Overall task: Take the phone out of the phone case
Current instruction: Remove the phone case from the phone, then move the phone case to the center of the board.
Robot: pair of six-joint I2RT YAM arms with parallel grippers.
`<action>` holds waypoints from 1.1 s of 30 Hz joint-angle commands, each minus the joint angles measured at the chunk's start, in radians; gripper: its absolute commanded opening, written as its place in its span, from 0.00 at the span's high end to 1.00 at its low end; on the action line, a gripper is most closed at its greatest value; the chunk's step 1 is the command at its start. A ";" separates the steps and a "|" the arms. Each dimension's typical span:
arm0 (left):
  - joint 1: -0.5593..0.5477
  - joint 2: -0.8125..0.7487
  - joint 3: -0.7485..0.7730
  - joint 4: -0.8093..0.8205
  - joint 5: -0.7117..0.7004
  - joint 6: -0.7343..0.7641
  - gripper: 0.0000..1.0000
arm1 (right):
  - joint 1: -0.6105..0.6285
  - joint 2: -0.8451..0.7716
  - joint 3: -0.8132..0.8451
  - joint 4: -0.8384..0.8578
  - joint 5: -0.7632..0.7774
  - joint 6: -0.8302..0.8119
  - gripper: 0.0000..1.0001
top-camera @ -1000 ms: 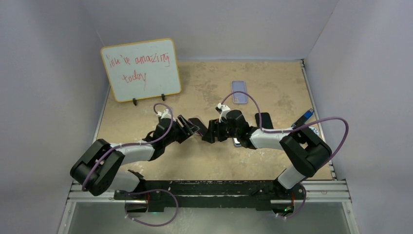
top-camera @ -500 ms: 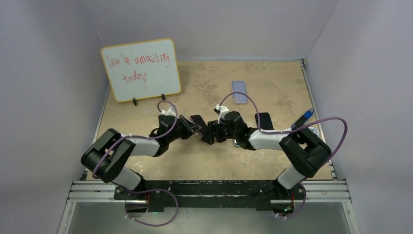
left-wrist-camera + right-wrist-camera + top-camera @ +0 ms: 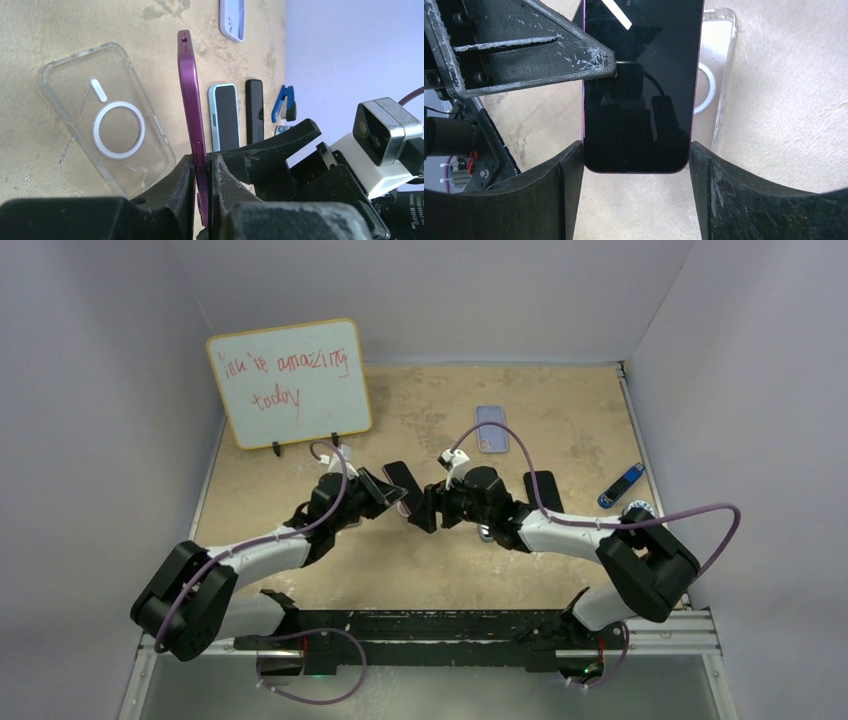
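Observation:
A purple phone (image 3: pixel 189 85) with a dark screen (image 3: pixel 641 75) hangs just above the table between both arms, out of its case. My left gripper (image 3: pixel 202 162) is shut on it, pinching front and back near a side button. My right gripper (image 3: pixel 636 150) spans the phone's width at its rounded end, and both fingers touch its edges. The clear phone case (image 3: pixel 107 125) with a white ring lies empty on the table beneath the phone (image 3: pixel 716 75). From above, the phone (image 3: pixel 403 485) shows as a dark slab between the left gripper (image 3: pixel 390 498) and right gripper (image 3: pixel 428 510).
A whiteboard (image 3: pixel 290 382) stands at the back left. A lavender case (image 3: pixel 491 428) lies at the back centre. A black phone (image 3: pixel 541 487), a light-blue phone (image 3: pixel 225 117) and a blue clip-like item (image 3: pixel 622 485) lie to the right. The right arm's cable loops over that side.
My left gripper has closed onto the phone's faces. Both grippers and the phone have risen a little.

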 commanded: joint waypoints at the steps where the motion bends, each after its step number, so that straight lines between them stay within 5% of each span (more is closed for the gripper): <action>1: 0.065 -0.088 -0.019 -0.105 -0.044 0.128 1.00 | -0.009 -0.063 0.009 -0.027 0.048 -0.076 0.38; 15: 0.147 -0.350 -0.008 -0.406 -0.142 0.292 1.00 | -0.010 -0.046 0.110 -0.214 0.072 -0.206 0.10; 33: 0.173 -0.465 0.030 -0.566 -0.158 0.387 1.00 | -0.010 0.150 0.279 -0.377 0.133 -0.331 0.29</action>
